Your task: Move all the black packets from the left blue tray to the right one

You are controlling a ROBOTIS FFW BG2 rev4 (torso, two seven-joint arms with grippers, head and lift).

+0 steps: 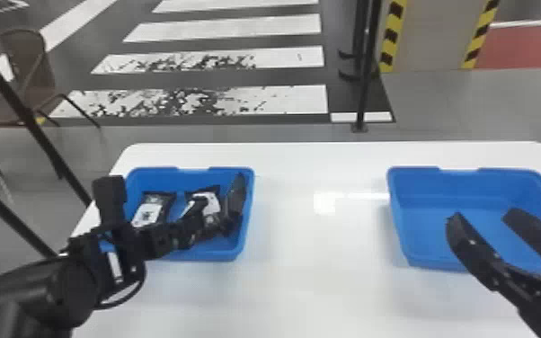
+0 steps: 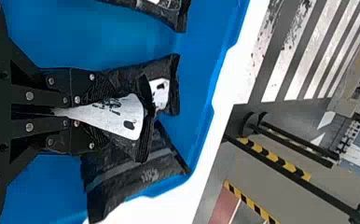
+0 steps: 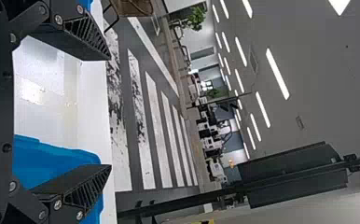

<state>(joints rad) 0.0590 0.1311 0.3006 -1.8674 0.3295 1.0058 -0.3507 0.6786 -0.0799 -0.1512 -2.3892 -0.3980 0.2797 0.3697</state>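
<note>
left gripper (image 1: 200, 221) in left tray (image 1: 211, 255), pinching a black packet (image 2: 122, 116); left wrist view shows the grip plainly. another packet (image 2: 134, 175) sits against that tray's right wall (tight edge). head view adds right gripper (image 1: 483, 218), fingers apart, over right tray (image 1: 454, 186), open white table (image 1: 319, 256) between.

Hall with ceiling lights (image 3: 277, 73), crosswalk stripes (image 1: 238, 26)
</note>
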